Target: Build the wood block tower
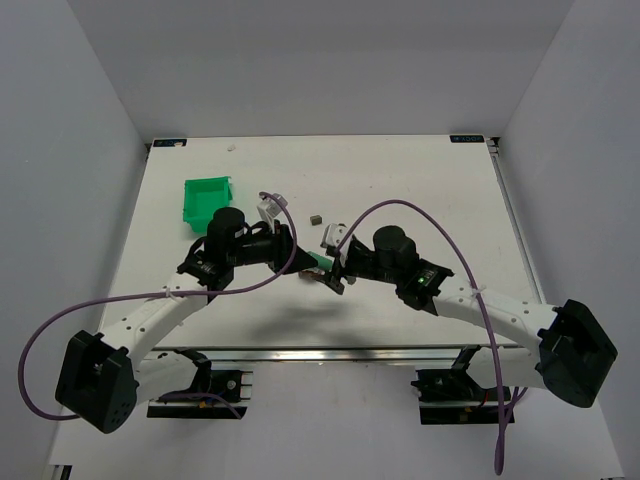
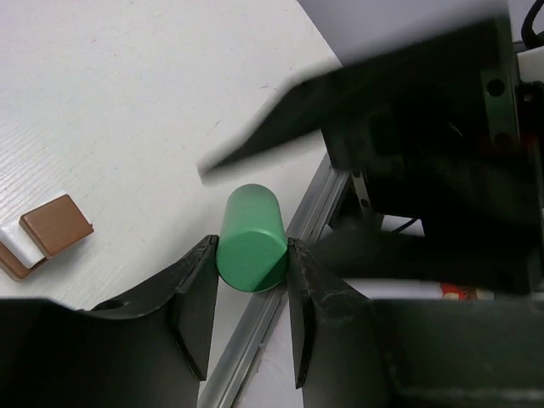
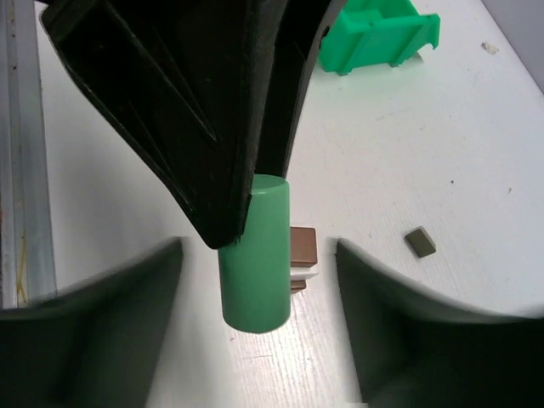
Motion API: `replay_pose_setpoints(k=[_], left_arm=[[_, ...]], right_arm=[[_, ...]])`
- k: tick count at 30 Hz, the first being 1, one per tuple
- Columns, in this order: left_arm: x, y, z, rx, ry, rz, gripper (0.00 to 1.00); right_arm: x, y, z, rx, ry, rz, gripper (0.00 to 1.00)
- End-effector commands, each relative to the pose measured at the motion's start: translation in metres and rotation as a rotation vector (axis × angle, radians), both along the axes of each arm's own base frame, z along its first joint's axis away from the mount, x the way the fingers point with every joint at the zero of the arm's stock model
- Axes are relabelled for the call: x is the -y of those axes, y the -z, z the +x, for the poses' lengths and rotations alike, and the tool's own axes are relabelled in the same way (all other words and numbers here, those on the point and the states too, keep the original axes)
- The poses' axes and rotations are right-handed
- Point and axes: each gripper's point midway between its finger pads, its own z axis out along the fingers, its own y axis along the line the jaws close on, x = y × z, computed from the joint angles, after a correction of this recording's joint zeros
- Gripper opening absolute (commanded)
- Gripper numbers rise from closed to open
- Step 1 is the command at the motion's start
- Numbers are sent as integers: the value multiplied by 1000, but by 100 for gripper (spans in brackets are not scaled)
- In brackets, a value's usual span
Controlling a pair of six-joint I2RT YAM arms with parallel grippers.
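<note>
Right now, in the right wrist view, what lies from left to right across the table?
In order: silver metal rail → green wooden cylinder → stack of brown and white wooden blocks → small dark square block. The green plastic bin is left out: it spans several.

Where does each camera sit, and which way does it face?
Top external: above and behind the bases, looking down on the table; left arm and right arm show whole.
Left wrist: on the left arm, looking along the left gripper clamping the green cylinder.
Right wrist: on the right arm, looking past the open right gripper at that cylinder.
Shared: both wrist views show cylinder and brown blocks.
</note>
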Motion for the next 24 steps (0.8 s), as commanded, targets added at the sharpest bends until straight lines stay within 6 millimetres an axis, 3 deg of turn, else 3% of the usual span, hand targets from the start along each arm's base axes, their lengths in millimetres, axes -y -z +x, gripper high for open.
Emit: replay_pose_setpoints(k=[1, 5, 8, 11, 14, 17, 18, 19, 24], left_arm=[[-2, -26, 5, 76, -35, -7, 7], [-23, -23, 28, 57, -217, 113, 6], [-38, -28, 45, 57, -343, 182, 5], [-49, -27, 59, 28, -430, 252, 5], [-50, -19, 70, -15, -452, 315, 2], [-49, -7, 82, -56, -478, 398, 0], [-48, -4, 84, -65, -486, 428, 0], [-50, 11, 84, -109, -491, 492, 0], [-37, 2, 88, -104, -486, 557, 0]], right_arm=[[-2, -33, 11, 58, 46, 65, 88], [10, -30, 17, 29, 130, 54, 89], [34, -17, 27, -32, 284, 34, 89], [78, -5, 49, -63, 579, 24, 89], [124, 4, 62, -69, 837, -14, 89], [155, 11, 64, -84, 1003, -54, 89], [158, 12, 64, -103, 1030, -33, 89], [166, 19, 60, -111, 1048, -69, 89], [184, 28, 55, -107, 1098, -103, 89]])
